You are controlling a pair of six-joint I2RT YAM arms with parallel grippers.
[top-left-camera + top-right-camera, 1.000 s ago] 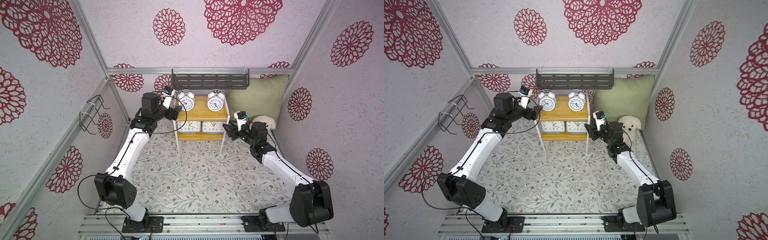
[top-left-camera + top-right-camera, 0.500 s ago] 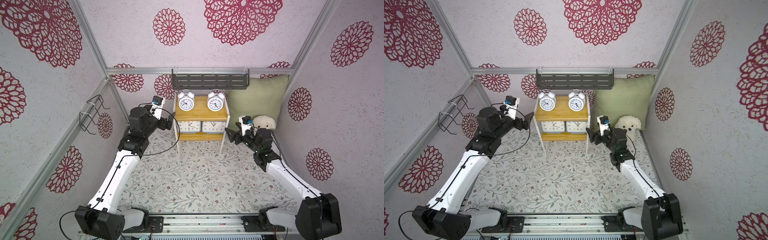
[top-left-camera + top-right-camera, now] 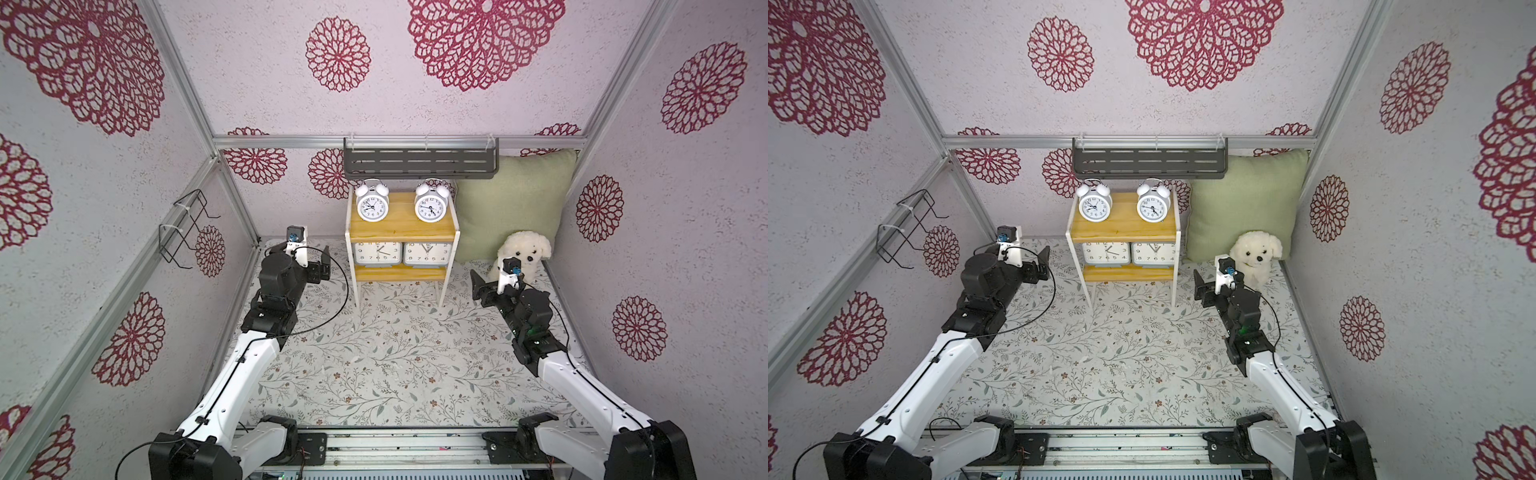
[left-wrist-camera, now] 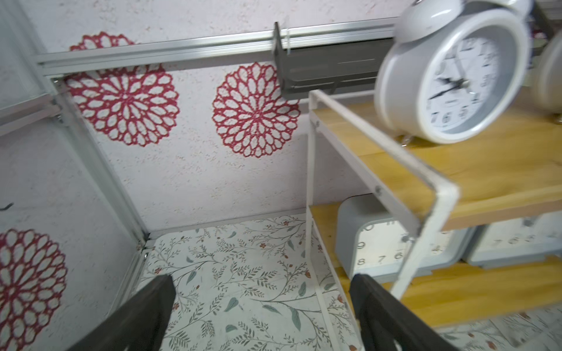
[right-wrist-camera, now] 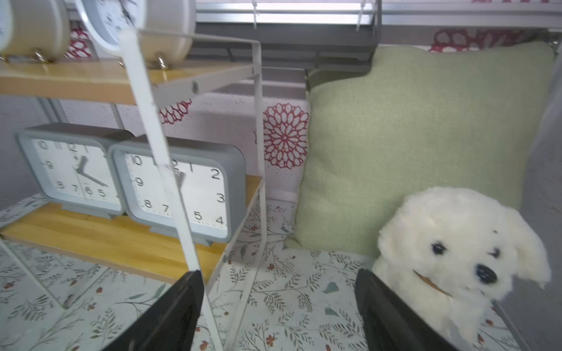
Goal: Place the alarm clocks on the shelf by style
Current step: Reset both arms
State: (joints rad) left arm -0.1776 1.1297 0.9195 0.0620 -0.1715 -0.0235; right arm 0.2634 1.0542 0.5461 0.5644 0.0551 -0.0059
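The shelf (image 3: 401, 229) stands at the back. Two white twin-bell alarm clocks (image 3: 372, 206) (image 3: 430, 206) sit on its top board, and two grey rectangular ones (image 3: 377, 254) (image 3: 427, 254) sit side by side on the lower board. My left gripper (image 3: 325, 261) hangs open to the left of the shelf, holding nothing. In the left wrist view the left gripper (image 4: 263, 279) has only floor between its fingers. My right gripper (image 3: 477, 286) is open to the right of the shelf. In the right wrist view the right gripper (image 5: 278, 276) is empty too.
A green pillow (image 3: 513, 203) leans in the back right corner with a white plush dog (image 3: 524, 249) in front of it, close behind my right wrist. A dark grey slotted rack (image 3: 419, 163) hangs above the shelf. A black wire rack (image 3: 185, 228) is on the left wall.
Both arms have drawn back from the shelf, the left down and away from the top tier's left clock, the right out from the lower tier. The right jaws have widened.
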